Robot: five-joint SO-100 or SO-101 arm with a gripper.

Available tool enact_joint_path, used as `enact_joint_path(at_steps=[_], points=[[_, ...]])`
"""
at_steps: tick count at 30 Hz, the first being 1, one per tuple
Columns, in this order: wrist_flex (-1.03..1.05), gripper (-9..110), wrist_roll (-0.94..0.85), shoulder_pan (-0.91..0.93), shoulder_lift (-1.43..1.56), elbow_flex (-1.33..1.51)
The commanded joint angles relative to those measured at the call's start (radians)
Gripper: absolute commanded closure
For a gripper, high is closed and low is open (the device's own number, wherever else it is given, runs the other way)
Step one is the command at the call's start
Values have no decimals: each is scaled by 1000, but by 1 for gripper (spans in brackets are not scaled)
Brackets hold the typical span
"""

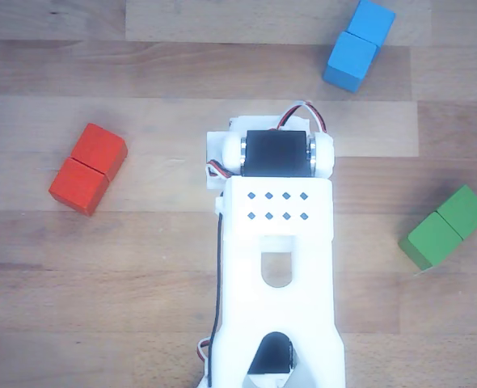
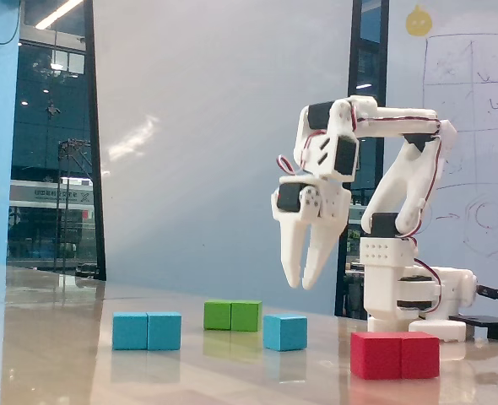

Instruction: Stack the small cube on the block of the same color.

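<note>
The small cube point(image 2: 284, 332), light blue, sits alone on the table in the fixed view, right of the green block. The light-blue oblong block point(image 2: 147, 330) lies further left; in the other view this block point(image 1: 358, 44) is at the top right. My white gripper point(image 2: 299, 283) hangs point-down in the air just above and slightly right of the small cube, clear of it. Its fingers stand a little apart, open, with nothing between them. In the other view the arm's body point(image 1: 277, 242) hides the small cube and the fingertips.
A green oblong block point(image 2: 232, 315) lies behind the small cube and a red oblong block point(image 2: 395, 354) in front of the arm's base point(image 2: 401, 291). In the other view the red block point(image 1: 87, 168) is at left and the green block point(image 1: 446, 226) at right.
</note>
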Motion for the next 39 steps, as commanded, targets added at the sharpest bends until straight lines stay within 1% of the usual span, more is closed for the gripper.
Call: enact_joint_path(at_steps=[1,3,9,12,14,23,31,39], points=[[-25,93,5,6,2,-2],[-25,89,5,6,2,2],[-35,68,6,9,-2,12],[-40,62,15,9,-14,12],[-41,59,17,9,-17,12],[-46,59,18,12,-49,54],[-132,59,8,91,-132,66],[-149,59,14,69,-147,71]])
